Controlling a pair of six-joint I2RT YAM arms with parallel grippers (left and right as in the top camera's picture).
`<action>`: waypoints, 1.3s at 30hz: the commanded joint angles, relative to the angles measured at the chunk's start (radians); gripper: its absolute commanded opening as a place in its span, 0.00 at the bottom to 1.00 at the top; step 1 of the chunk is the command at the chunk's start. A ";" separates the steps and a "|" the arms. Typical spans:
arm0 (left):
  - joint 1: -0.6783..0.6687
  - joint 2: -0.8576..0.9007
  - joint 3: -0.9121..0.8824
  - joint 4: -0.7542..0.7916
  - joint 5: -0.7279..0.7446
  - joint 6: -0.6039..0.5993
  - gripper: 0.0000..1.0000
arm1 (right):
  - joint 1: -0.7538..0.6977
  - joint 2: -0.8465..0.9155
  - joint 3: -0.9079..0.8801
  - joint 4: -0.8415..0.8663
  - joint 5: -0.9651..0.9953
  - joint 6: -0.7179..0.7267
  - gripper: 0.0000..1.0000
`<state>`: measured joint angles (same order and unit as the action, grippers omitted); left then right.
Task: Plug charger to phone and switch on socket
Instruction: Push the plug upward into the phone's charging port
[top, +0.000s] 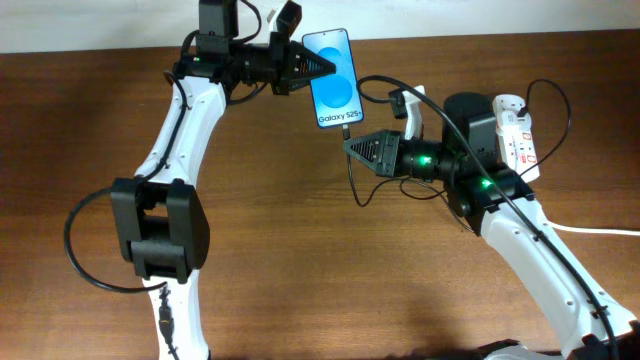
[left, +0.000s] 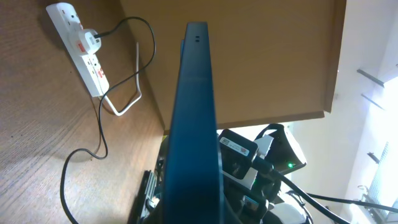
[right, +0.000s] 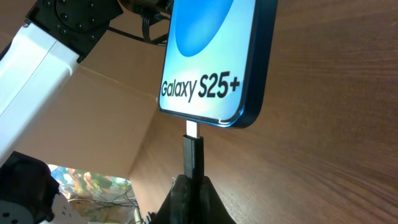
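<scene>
The phone (top: 334, 76), blue screen reading "Galaxy S25+", is held off the table at its left edge by my left gripper (top: 325, 68), which is shut on it. In the left wrist view the phone (left: 194, 118) shows edge-on. My right gripper (top: 350, 148) is shut on the charger plug (right: 193, 155), whose metal tip touches the phone's bottom edge (right: 214, 62). The thin black charger cable (top: 352, 185) hangs below. The white socket (top: 518, 135) lies at the right behind the right arm and shows in the left wrist view (left: 81, 46) with an adapter plugged in.
The socket's thick white lead (top: 600, 231) runs off to the right edge. The left arm's base (top: 160, 225) stands at front left. The brown wooden table (top: 300, 260) spreads between the arms; its far edge runs along the top.
</scene>
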<state>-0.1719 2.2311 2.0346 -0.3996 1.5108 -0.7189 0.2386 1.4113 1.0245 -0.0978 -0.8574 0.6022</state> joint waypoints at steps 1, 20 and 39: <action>-0.009 -0.051 0.025 -0.002 0.061 0.016 0.00 | -0.015 0.003 0.002 0.010 0.019 0.004 0.04; -0.009 -0.051 0.025 -0.002 0.061 0.016 0.00 | 0.016 0.003 0.002 0.008 0.016 0.006 0.04; -0.015 -0.051 0.025 -0.001 0.060 0.018 0.00 | 0.016 0.003 0.002 -0.006 0.016 0.006 0.04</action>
<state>-0.1776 2.2311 2.0346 -0.4023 1.5219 -0.7189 0.2504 1.4113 1.0245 -0.1158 -0.8539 0.6060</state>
